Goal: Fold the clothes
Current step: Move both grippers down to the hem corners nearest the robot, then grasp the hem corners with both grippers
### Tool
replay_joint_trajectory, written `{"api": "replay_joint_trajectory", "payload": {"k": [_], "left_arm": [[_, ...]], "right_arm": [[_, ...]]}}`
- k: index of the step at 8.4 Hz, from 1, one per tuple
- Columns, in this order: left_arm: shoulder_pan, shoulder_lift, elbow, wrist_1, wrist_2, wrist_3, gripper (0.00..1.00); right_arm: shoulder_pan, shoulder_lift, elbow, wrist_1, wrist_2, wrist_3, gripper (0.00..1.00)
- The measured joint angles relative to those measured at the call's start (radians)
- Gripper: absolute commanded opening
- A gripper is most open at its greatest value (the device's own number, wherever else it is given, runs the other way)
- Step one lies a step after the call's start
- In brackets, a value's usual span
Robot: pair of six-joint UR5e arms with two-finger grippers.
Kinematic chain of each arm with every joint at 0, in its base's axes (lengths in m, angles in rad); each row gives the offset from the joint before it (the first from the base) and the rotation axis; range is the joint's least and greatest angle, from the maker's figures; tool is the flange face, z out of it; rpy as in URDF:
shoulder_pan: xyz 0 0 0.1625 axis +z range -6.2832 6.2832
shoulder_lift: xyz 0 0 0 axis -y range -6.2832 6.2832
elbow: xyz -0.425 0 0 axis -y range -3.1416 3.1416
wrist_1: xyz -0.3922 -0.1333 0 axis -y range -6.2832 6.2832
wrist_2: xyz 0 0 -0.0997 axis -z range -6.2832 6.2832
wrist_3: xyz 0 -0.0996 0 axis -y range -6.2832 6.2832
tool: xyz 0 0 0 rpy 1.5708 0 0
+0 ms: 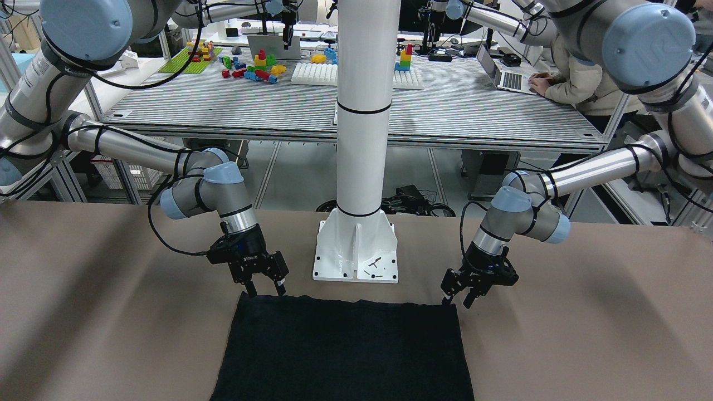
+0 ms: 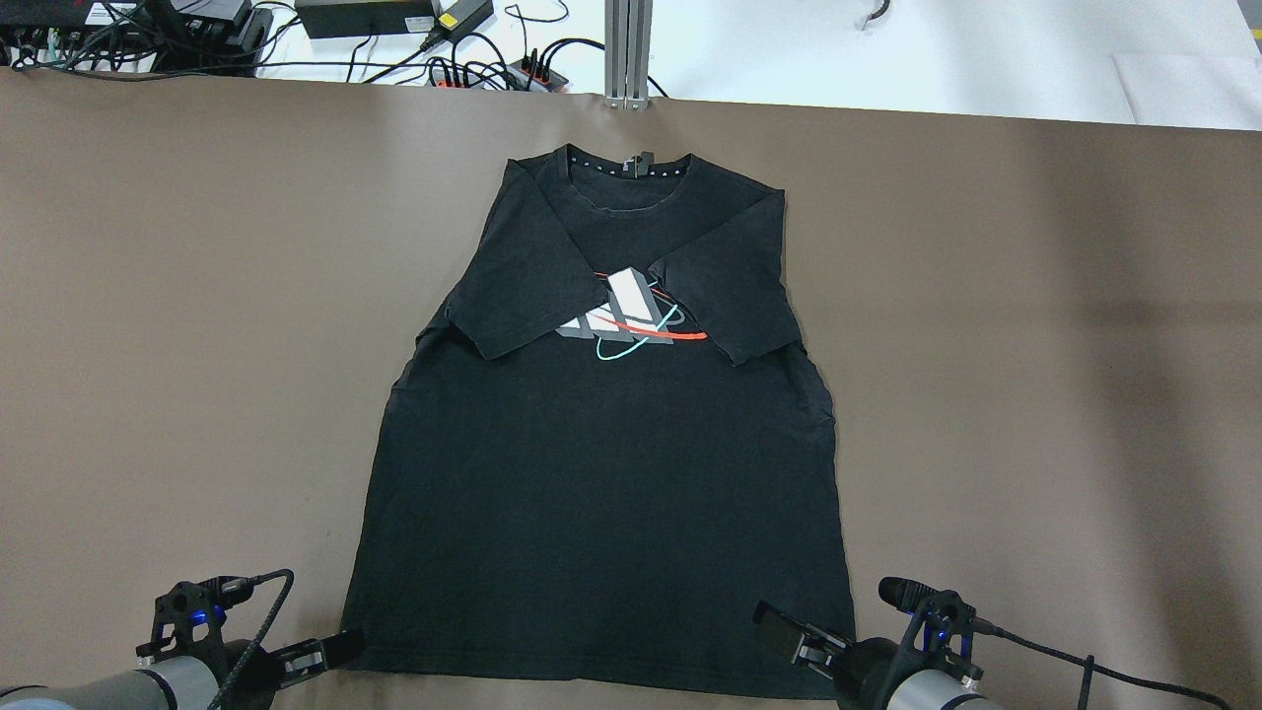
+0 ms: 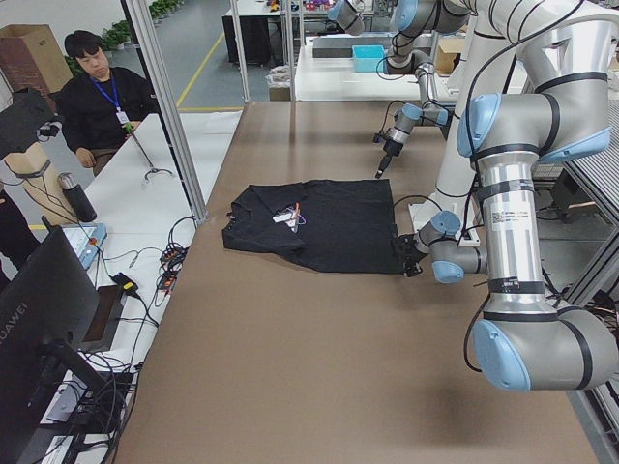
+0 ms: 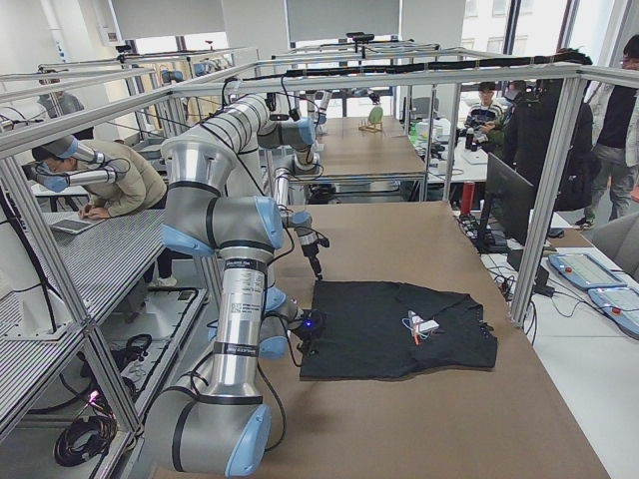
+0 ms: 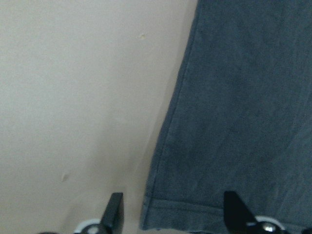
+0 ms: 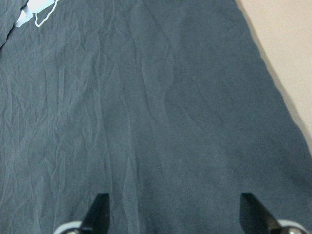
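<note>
My left claw (image 1: 457,301) hovers wide open, straddling one hem corner of the clothes (image 2: 601,473). This is a black T-shirt lying flat in the middle of the brown table (image 2: 148,345), with its sleeves folded across its printed chest and its collar on the far side from me. My right claw (image 1: 266,291), fingers equally spread, is poised near the opposite hem corner, holding nothing.
</note>
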Motion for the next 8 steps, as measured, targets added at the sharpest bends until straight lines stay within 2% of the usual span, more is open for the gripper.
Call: {"api": "replay_joint_trajectory", "payload": {"k": [3, 4, 7, 8], "left_arm": [[0.008, -0.011, 0.022, 0.0, 0.003, 0.0, 0.57], [0.008, -0.018, 0.026, 0.0, 0.003, 0.0, 0.48], [0.012, -0.025, 0.032, 0.0, 0.003, 0.001, 0.47], [0.013, -0.025, 0.032, 0.001, 0.003, 0.001, 0.4]], "right_arm": [[-0.001, -0.002, -0.001, 0.002, 0.0, -0.003, 0.94], [-0.001, -0.002, -0.001, 0.003, 0.001, -0.003, 0.94], [-0.001, 0.002, -0.002, 0.003, 0.001, -0.003, 0.94], [-0.001, 0.002, -0.002, 0.003, 0.001, -0.003, 0.94]]}}
